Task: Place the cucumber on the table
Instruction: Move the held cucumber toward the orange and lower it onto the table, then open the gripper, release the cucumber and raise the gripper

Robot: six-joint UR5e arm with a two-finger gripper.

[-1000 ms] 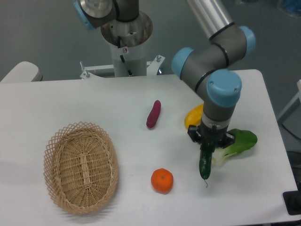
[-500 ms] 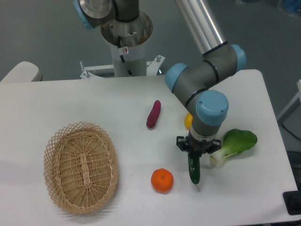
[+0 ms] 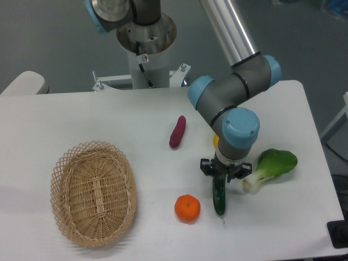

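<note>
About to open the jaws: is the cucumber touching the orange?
Apart. The fixed camera shows a clear strip of white table between the cucumber, held at its upper end by the gripper, and the orange.

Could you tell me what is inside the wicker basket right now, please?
Nothing visible: the wicker basket shows only its bare woven bottom. The cucumber is outside it, at the gripper, near the orange.

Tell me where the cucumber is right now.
The cucumber hangs from the pincer at the table's front right, between the orange and the bok choy.
</note>
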